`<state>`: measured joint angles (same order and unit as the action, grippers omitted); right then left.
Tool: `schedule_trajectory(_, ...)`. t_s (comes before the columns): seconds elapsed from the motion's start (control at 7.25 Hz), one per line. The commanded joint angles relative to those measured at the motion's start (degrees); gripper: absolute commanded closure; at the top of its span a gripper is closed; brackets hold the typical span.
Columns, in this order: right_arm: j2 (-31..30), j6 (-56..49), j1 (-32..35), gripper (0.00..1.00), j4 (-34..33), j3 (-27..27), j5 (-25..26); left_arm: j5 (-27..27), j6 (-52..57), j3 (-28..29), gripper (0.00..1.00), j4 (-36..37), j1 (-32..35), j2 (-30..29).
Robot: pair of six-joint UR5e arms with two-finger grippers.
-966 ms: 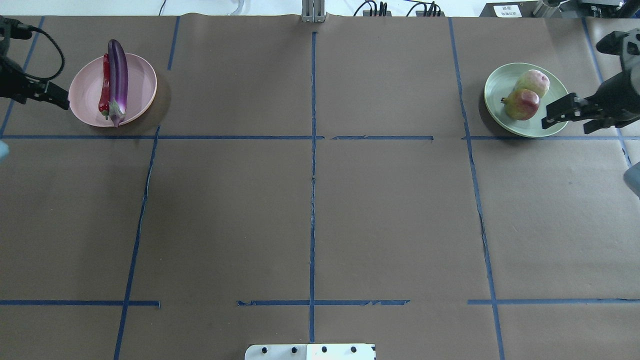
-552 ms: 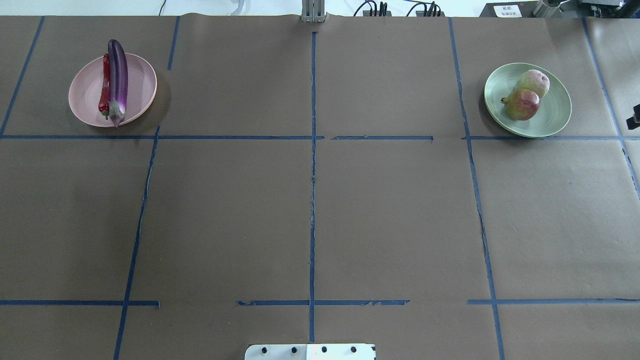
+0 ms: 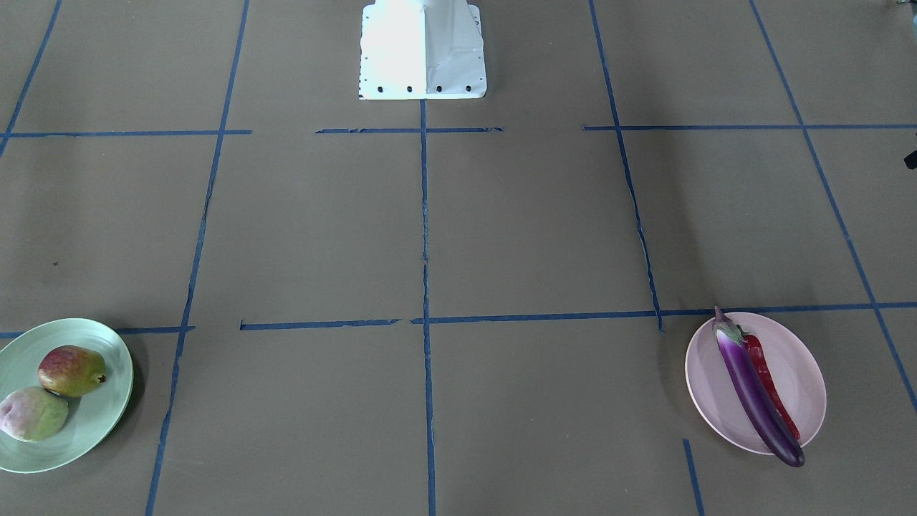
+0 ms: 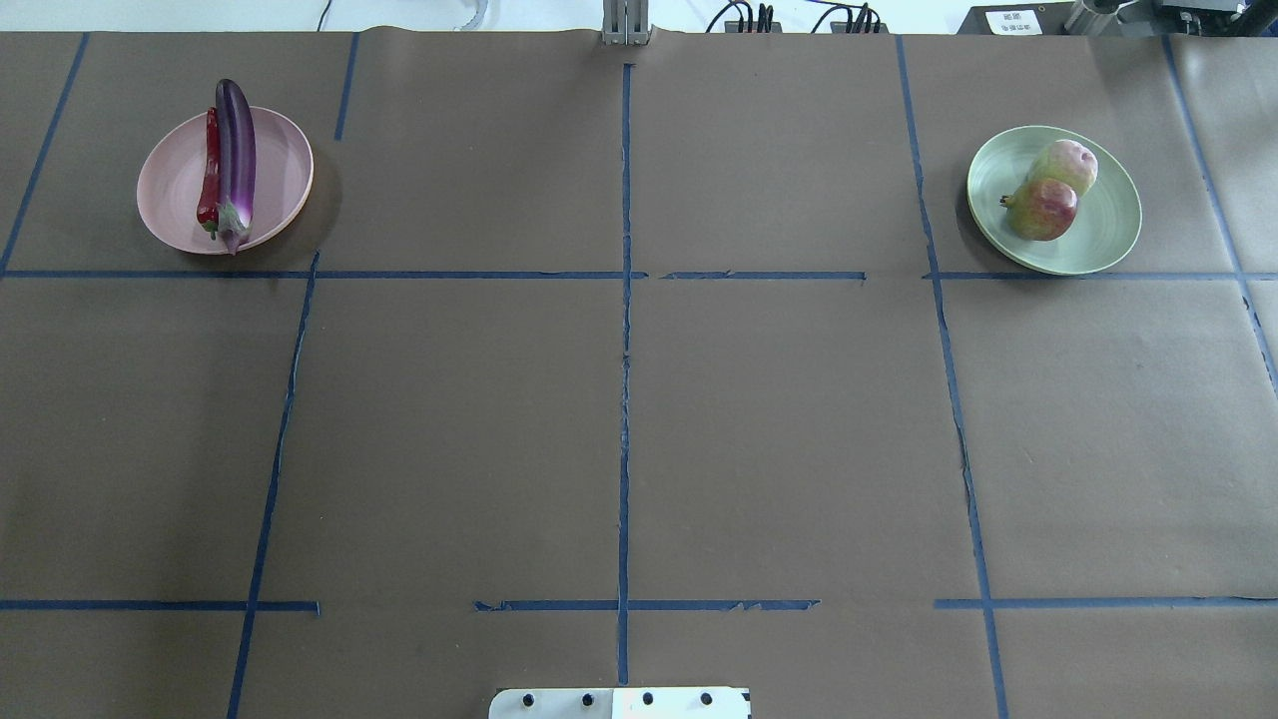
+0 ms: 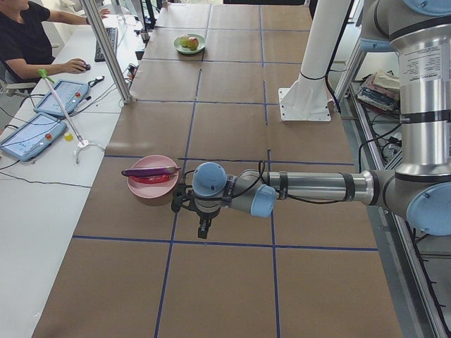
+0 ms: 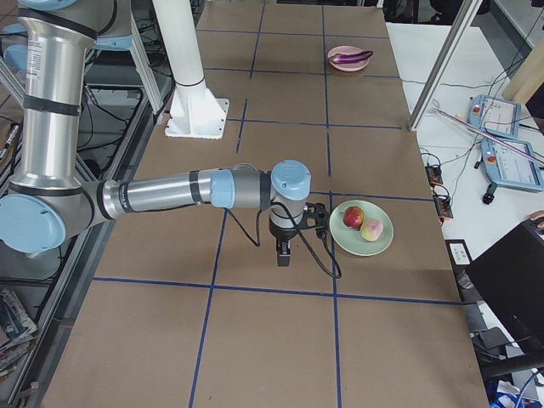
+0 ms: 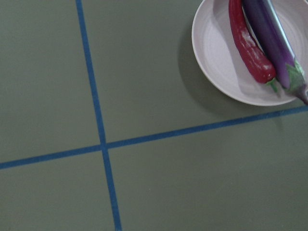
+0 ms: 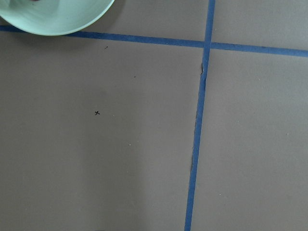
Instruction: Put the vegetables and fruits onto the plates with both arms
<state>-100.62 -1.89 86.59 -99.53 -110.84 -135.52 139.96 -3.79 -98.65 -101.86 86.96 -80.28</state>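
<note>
The purple eggplant (image 4: 236,150) and red chili (image 4: 210,170) lie side by side on the pink plate (image 4: 170,190). They also show in the left wrist view: the eggplant (image 7: 272,38), the chili (image 7: 250,48). The pale green fruit (image 4: 1066,163) and the red-orange fruit (image 4: 1043,209) sit touching on the mint green plate (image 4: 1108,215). My left gripper (image 5: 202,229) hangs over bare table beside the pink plate (image 5: 151,190). My right gripper (image 6: 283,253) hangs beside the green plate (image 6: 378,242). Both hold nothing; I cannot tell whether they are open or shut.
The white base block (image 4: 619,702) stands at the table's near edge. Blue tape lines cross the brown table cover. An operator (image 5: 28,35) sits at a side desk with tablets (image 5: 32,134). A metal post (image 5: 106,49) stands at the table's far edge.
Both arms have pulled back from the plates and left the overhead view, the left one to the left, the right one to the right. The food has not moved.
</note>
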Motion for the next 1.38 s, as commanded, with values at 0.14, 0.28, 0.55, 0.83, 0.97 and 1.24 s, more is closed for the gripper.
schedule_trajectory(0.14,-5.72,-1.10,0.86,0.00,0.12,-5.69,-1.41,-3.11,3.59,-3.21,0.00,7.03,0.85,5.28)
schedule_trajectory(0.28,-6.16,-1.01,0.86,0.00,0.04,-6.31,-0.63,-2.94,3.44,-3.39,0.00,6.94,0.67,5.05)
schedule_trajectory(0.55,-5.81,-0.49,0.69,0.00,-0.40,-4.75,-0.27,1.36,-0.23,-3.57,0.00,7.20,0.67,5.05)
schedule_trajectory(0.83,-5.81,-1.01,0.69,0.00,-0.32,-2.12,-0.27,1.28,-0.43,-4.10,0.00,7.29,0.58,5.05)
schedule_trajectory(0.97,-5.64,-1.10,0.51,0.00,-0.23,-1.93,-0.35,1.28,-0.08,-3.93,0.00,7.12,0.58,5.40)
schedule_trajectory(1.24,-6.16,-1.10,0.51,0.00,-0.23,-1.40,-0.35,1.46,0.01,-4.36,0.00,7.29,0.67,5.58)
